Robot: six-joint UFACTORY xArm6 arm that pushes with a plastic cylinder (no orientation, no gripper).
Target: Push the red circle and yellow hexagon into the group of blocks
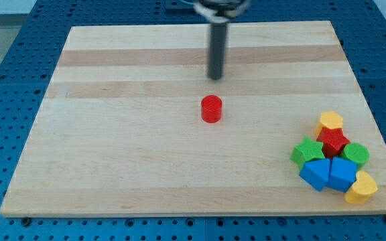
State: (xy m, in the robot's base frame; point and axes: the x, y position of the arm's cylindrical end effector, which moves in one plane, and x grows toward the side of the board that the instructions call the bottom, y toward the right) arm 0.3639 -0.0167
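Red circle alone mid-board, my tip just above

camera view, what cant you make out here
1. The arm above the rod: cut off by the view's top edge.
2. My tip: slightly blurred, so contact with the board is unclear.
3. Yellow hexagon, red star, green blocks: lower parts hidden by neighbouring blocks.
4. Red circle: fully visible.

Pale wooden board with lighter and darker planks, blue perforated table around it — even, soft light
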